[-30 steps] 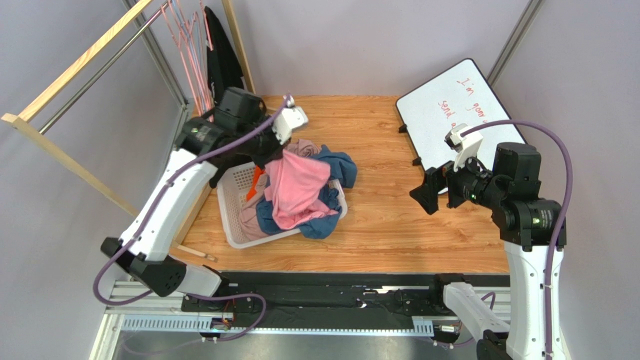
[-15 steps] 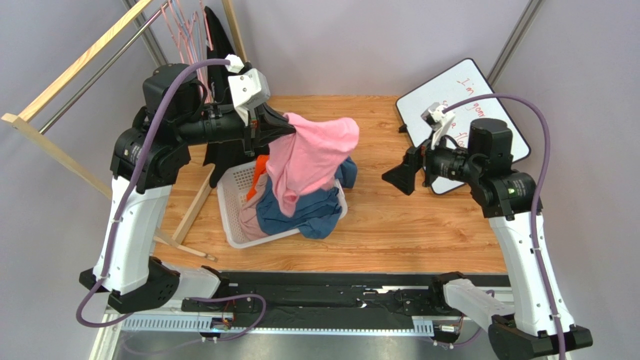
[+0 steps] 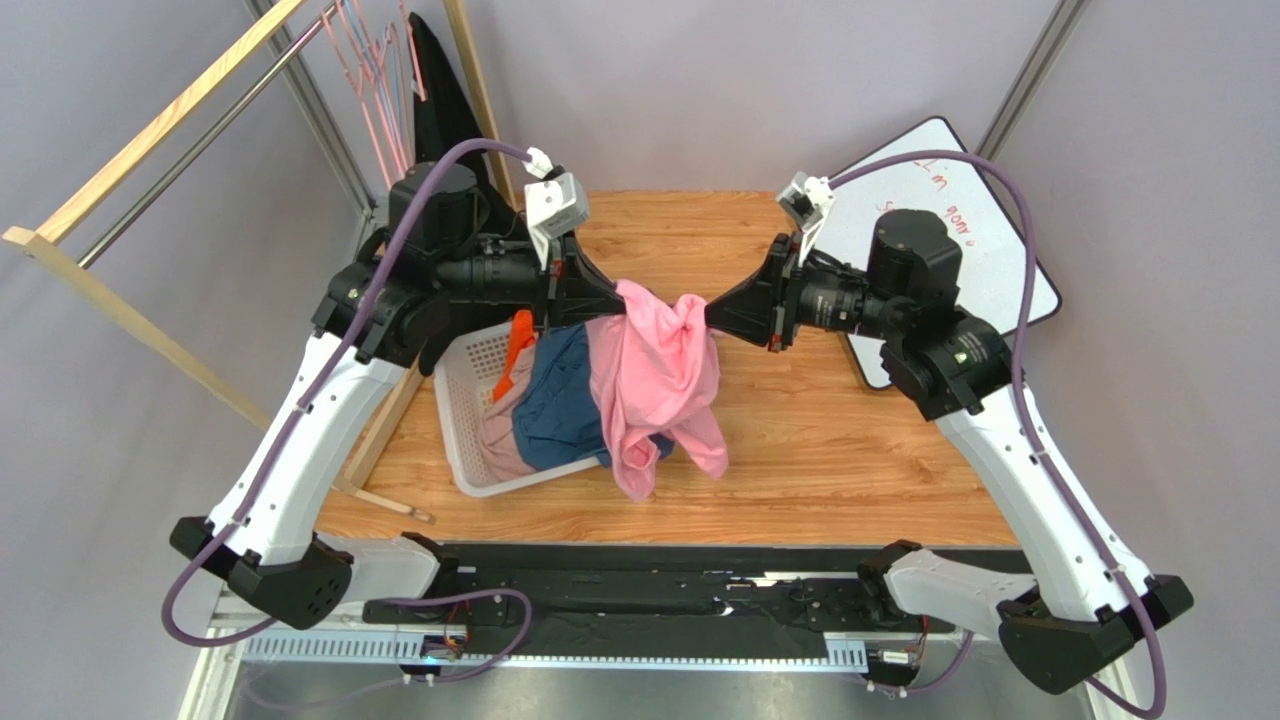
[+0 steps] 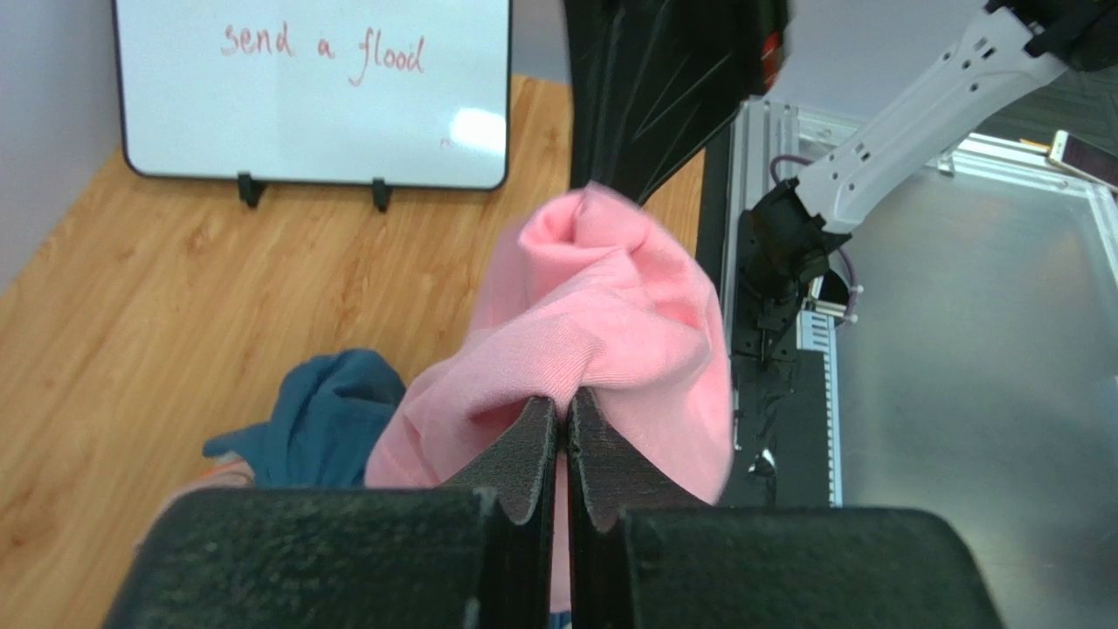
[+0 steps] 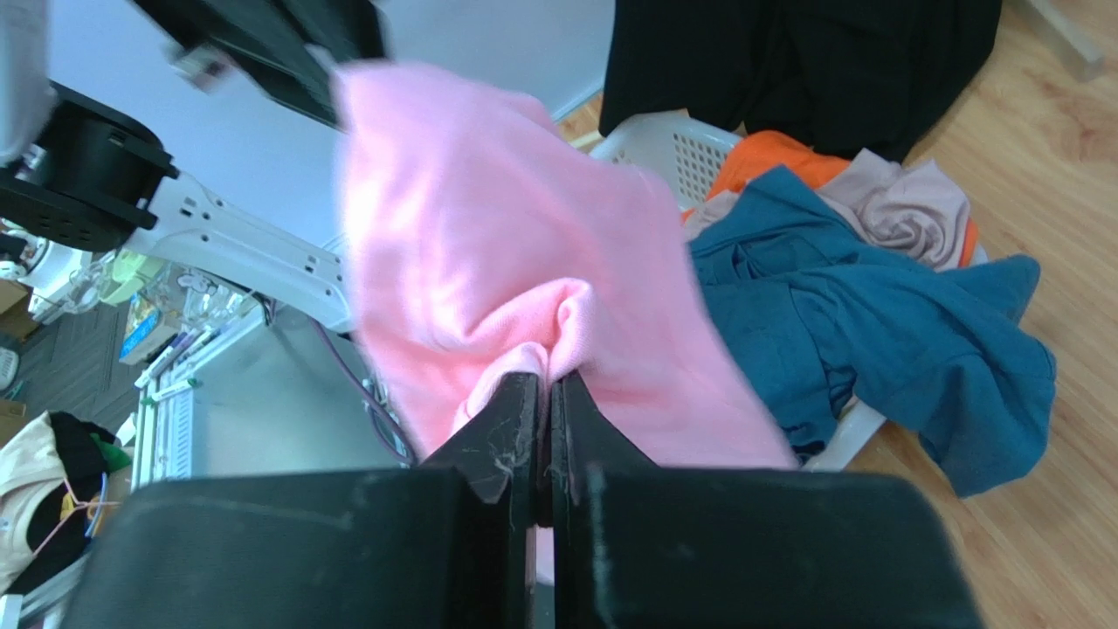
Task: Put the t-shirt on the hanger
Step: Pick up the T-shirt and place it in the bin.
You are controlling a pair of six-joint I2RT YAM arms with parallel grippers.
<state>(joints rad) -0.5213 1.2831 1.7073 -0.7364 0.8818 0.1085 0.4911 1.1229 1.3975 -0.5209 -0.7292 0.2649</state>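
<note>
So far only the lift looks done: left jaws and right jaws both pinch the t-shirt (image 3: 657, 360), bunched above the basket (image 3: 466, 368); the hanger (image 3: 373, 83) hangs untouched, well apart

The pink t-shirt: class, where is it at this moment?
In the top view the t-shirt hangs near the middle of the table, pinched between the left tool and the right tool, over the right side of the laundry basket.
</note>
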